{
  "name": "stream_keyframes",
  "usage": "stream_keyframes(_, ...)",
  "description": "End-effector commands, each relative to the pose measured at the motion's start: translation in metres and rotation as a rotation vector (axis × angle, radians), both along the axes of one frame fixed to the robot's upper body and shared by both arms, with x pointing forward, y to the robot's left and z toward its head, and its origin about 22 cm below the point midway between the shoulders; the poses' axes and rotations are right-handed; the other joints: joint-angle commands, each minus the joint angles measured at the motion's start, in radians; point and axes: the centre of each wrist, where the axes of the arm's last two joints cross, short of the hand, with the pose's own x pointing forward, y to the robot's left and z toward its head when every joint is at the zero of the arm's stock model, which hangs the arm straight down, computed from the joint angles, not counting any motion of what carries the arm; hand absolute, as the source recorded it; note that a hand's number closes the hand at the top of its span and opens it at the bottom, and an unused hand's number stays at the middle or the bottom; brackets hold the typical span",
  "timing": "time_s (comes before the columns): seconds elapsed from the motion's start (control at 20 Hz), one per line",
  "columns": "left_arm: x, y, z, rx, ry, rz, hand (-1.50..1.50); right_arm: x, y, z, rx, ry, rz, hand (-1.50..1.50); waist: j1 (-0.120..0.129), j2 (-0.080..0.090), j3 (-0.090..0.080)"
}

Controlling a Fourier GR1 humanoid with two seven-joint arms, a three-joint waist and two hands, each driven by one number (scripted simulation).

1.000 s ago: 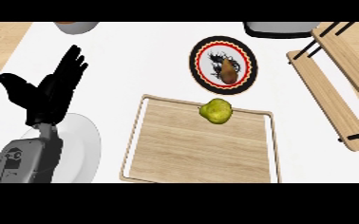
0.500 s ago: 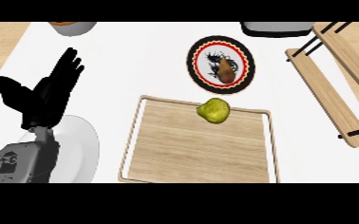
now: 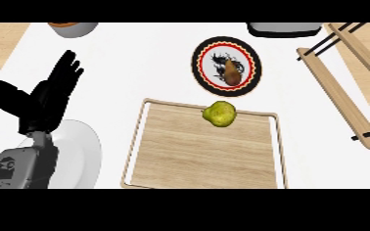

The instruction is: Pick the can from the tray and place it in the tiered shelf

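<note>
Wooden tray (image 3: 202, 176) at centre-bottom; a green pear-like fruit (image 3: 219, 113) sits at its 12 o'clock edge. No can shows on the tray. Patterned plate (image 3: 226, 68) lies further out at 12, holding a brown item. Tiered shelf (image 3: 339, 85) stands at 3 o'clock. White plate (image 3: 76, 159) at 9. Left hand (image 3: 51, 98) above it, fingers straight, holding nothing.

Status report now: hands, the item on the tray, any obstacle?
Left robot hand open, resting at left edge; right hand not in view. No can visible: tray holds a green pear. Shelf at right, path unobstructed.
</note>
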Motion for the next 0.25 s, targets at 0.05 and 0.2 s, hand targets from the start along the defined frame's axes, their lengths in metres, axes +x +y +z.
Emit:
stream_keyframes(0.05, 0.005, -0.013, -0.007, -0.004, 0.014, -0.018, 0.0, -0.04, -0.003, 0.014, -0.104, -0.021, 0.102, -1.5, -0.002, 0.0, -0.001)
stream_keyframes(0.2, -0.008, -0.01, -0.002, -0.001, 0.005, -0.018, 0.0, -0.039, 0.001, -0.008, -0.148, -0.01, 0.1, -1.5, 0.015, 0.001, 0.0)
